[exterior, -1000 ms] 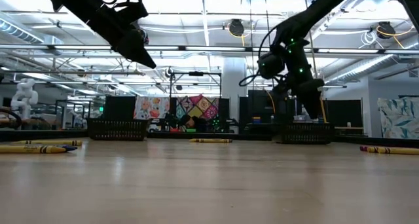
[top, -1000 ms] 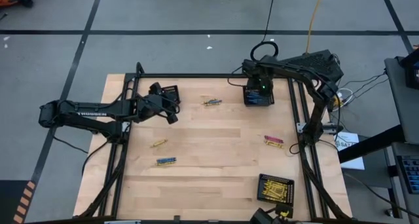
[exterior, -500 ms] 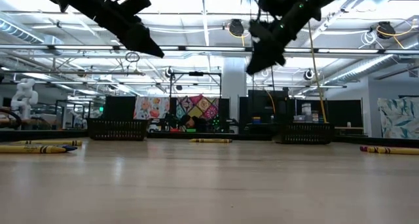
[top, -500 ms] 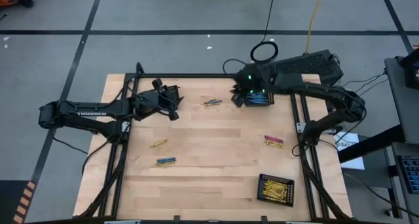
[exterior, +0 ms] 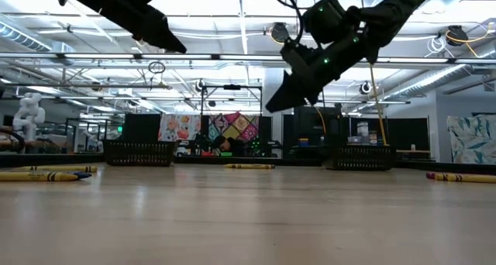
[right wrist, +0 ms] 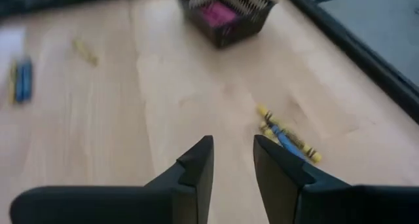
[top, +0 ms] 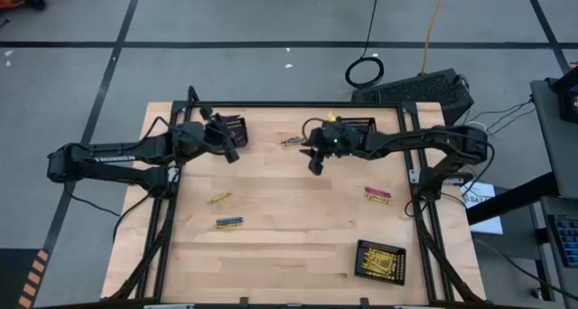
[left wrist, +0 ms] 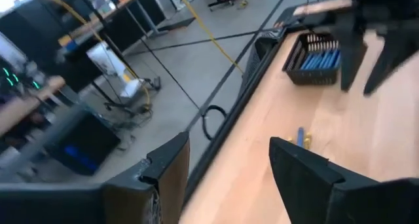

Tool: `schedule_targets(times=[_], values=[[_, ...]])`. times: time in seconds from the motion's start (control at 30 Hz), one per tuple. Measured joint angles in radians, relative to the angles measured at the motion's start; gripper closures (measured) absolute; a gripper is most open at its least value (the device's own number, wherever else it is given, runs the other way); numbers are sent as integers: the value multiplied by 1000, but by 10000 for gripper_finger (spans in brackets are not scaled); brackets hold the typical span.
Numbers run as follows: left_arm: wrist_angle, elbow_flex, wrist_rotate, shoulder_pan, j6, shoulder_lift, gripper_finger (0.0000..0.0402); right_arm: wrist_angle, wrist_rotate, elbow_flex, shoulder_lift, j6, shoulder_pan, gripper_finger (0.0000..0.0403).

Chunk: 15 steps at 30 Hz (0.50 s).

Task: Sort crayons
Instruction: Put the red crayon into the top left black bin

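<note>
Sorting partly done: baskets (top: pixel 379 260) hold crayons, four clusters (top: pixel 291 141) loose on worktop (top: pixel 289 219); both end effectors spread, empty.

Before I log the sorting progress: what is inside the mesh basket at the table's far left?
The far-left basket holds pink crayons, seen through its open top in the right wrist view. How many, and anything beneath them, is hidden by the mesh walls.

A grey floor (top: pixel 81 65) crossed by dark tape lines (top: pixel 117 56) surrounds the wooden table (top: pixel 289 219). A yellow cable (top: pixel 433 20) and a coiled black cable (top: pixel 364 72) lie on it. Beyond the table's far edge stretches a large hall (industrial in look) with ceiling beams (exterior: pixel 232 57), strip lights (exterior: pixel 242 17), a white pillar (exterior: pixel 273 110) and colourful panels (exterior: pixel 205 129).
</note>
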Motion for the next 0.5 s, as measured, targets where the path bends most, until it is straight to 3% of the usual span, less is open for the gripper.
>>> schedule_targets(times=[0.2,0.37,0.5], values=[[17,0,109,0,-295,13,190,8,1,1,66,-195,5,309],[-7,0,120,0,-574,52,190,45,-2,1,132,-318,5,309],[-20,0,119,4,-659,101,190,84,-47,2,180,-324,4,310]])
